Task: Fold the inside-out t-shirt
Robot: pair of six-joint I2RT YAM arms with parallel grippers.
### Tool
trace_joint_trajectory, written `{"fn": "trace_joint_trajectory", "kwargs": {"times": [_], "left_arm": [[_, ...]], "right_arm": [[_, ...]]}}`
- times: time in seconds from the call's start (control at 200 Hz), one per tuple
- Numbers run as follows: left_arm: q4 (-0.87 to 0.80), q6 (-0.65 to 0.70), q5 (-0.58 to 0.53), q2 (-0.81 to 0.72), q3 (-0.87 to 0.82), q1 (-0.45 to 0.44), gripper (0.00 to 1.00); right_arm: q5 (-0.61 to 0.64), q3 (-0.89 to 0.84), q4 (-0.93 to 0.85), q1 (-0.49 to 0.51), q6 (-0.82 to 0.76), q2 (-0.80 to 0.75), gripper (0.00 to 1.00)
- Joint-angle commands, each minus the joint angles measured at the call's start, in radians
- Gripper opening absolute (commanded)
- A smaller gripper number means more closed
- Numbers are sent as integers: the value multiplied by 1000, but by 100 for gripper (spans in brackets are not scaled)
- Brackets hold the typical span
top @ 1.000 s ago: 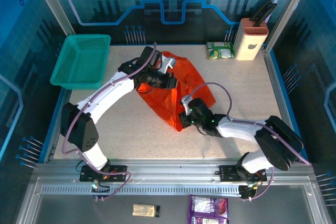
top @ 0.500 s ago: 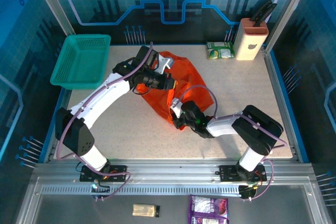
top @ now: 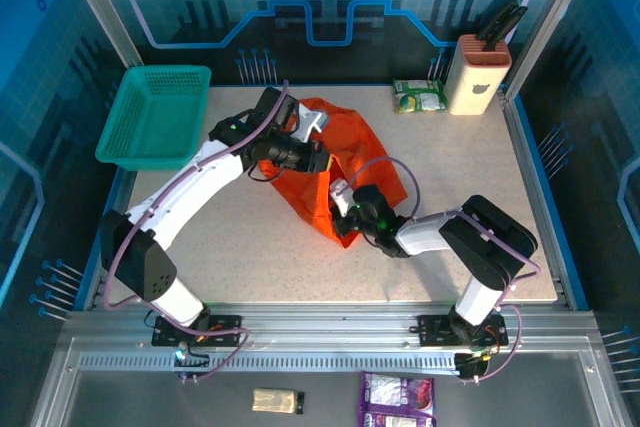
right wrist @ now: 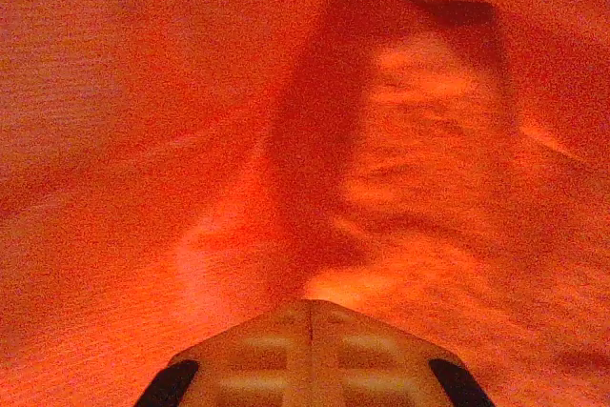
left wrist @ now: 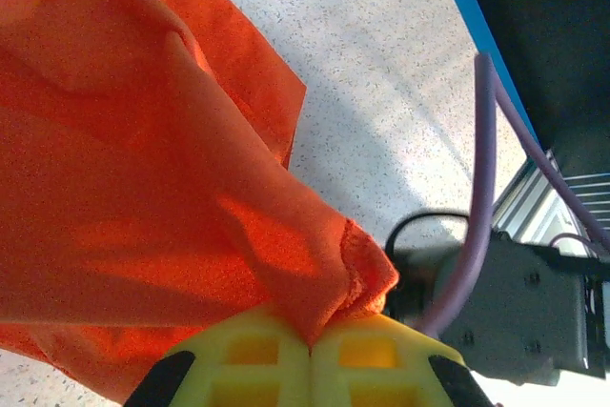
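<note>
Left wrist view: left hand (left wrist: 310, 348) pinches the hem of the thin bright orange-red t-shirt (left wrist: 143, 188), bunched mid speckled surface (left wrist: 381, 92), holding it up, probably so the right hand (right wrist: 310, 331), fingers pressed together, can work inside the cloth.

1. Right gripper (right wrist: 310, 307) at bottom centre, fingers pressed flat together and lit orange.
2. T-shirt (right wrist: 143, 140) cloth lies close on every side of the tips. Can't tell if any is pinched.
3. Dark fold (right wrist: 305, 140) runs from upper right down toward the tips, with brighter patches beside it.
</note>
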Motion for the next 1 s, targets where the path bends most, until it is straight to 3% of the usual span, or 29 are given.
{"fn": "trace_joint_trajectory", "kwargs": {"times": [0.0,0.06,0.13,0.365,0.49,0.685,0.77,0.836,0.996], "left_arm": [[-29,27,8,-44,26,7,0],[-27,23,30,-43,34,7,0],[-14,14,71,-43,44,4,0],[29,-48,196,-11,113,-15,0],[-24,-25,227,16,193,-70,0],[-178,85,220,45,344,-189,0],[-223,113,225,49,392,-225,0],[-230,124,229,44,403,-241,0],[-211,120,240,2,377,-245,0]], "right_arm": [[91,26,-26,-46,137,-31,0],[166,66,-135,-51,164,-39,0],[133,100,-175,-52,164,-30,0],[58,165,-138,-3,164,28,22],[51,245,-162,12,178,85,31],[29,437,-307,14,201,198,35],[-5,512,-368,16,189,253,46],[-9,580,-469,23,158,292,61],[29,709,-697,21,106,372,79]]}}
